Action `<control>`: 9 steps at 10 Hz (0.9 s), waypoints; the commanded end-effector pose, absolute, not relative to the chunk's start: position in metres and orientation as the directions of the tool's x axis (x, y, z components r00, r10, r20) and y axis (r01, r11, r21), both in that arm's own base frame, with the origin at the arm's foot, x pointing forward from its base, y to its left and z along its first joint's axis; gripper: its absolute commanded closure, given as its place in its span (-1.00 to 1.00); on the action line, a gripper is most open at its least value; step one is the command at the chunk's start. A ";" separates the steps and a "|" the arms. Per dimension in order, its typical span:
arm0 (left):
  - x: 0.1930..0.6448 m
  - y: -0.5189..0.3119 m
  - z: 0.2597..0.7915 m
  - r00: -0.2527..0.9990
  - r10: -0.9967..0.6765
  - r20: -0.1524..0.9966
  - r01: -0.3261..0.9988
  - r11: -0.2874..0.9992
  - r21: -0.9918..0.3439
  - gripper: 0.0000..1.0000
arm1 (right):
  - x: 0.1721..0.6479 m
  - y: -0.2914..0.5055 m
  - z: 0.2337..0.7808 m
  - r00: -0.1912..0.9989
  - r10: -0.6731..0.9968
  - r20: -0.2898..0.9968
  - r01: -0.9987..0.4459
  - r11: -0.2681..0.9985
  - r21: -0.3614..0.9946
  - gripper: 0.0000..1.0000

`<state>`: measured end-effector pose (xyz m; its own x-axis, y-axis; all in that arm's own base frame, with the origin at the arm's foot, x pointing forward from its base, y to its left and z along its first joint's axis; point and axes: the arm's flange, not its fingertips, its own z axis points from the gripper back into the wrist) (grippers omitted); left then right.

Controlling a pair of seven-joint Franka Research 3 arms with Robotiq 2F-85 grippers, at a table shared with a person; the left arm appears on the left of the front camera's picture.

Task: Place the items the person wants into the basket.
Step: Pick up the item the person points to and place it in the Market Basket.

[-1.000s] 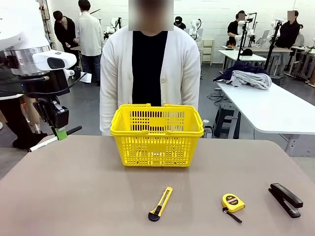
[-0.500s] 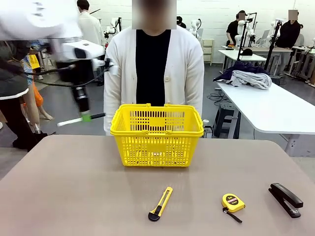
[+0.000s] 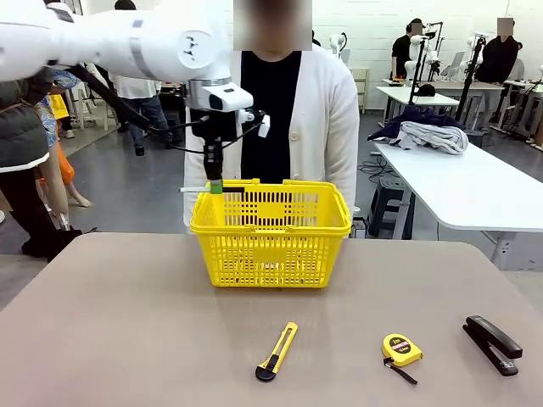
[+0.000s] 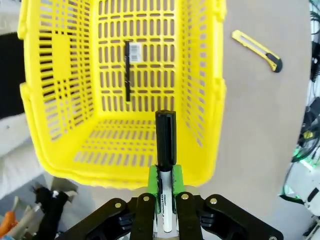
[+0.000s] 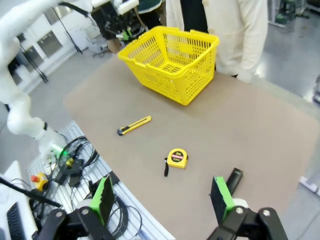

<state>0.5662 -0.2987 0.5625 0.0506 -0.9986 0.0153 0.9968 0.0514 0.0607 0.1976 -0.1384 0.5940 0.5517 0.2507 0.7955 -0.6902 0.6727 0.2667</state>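
1. We count one yellow basket [image 3: 270, 233]. It stands on the table [image 3: 127, 322], right in front of the person [image 3: 318, 110].
2. We count one white marker with a black cap [image 4: 165, 145], one thin black pen [image 4: 128, 70] and one black stapler [image 3: 492, 343].
3. We also count one yellow and black knife [image 3: 277, 350] and one round yellow tape measure [image 3: 400, 349]. Both lie on the table on our side of the basket, apart from each other.
4. We count two grippers, one on each arm.
5. The left gripper [image 3: 214, 185] hangs over the basket's left side, just above the rim. Its green pads [image 4: 152, 176] squeeze the marker tight.
6. In the left wrist view the marker sits between the two pads. Its black cap sticks out past the fingertips and points over the open basket.
7. In the front view the marker lies flat and sideways in the gripper, with its white end poking out to the left.
8. The pen lies on the floor inside the basket, well below the left gripper. It touches no gripper.
9. The stapler lies on the table near the right front corner, far from the left gripper and the basket.
10. The right gripper [image 5: 161, 197] holds nothing. Its two pads stand wide apart, high over the table, and the stapler shows just past one pad.
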 end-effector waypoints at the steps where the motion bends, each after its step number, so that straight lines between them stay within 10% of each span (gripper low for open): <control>1: 0.591 -0.311 0.565 -0.011 -1.000 -0.004 0.996 -0.011 0.085 0.76 | 0.199 -0.137 0.593 0.538 0.249 0.806 -0.706 0.655 0.269 -1.00; 9: 0.627 -0.342 0.500 -0.028 -0.991 0.132 0.995 -0.015 0.101 0.76 | 0.199 -0.137 0.593 0.538 0.249 0.806 -0.706 0.655 0.269 -1.00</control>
<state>0.6230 -0.3403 0.4992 -0.0194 -0.9954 0.0942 0.9934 -0.0085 0.1145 0.1978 -0.1384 0.5939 0.5518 0.2506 0.7954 -0.6904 0.6724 0.2671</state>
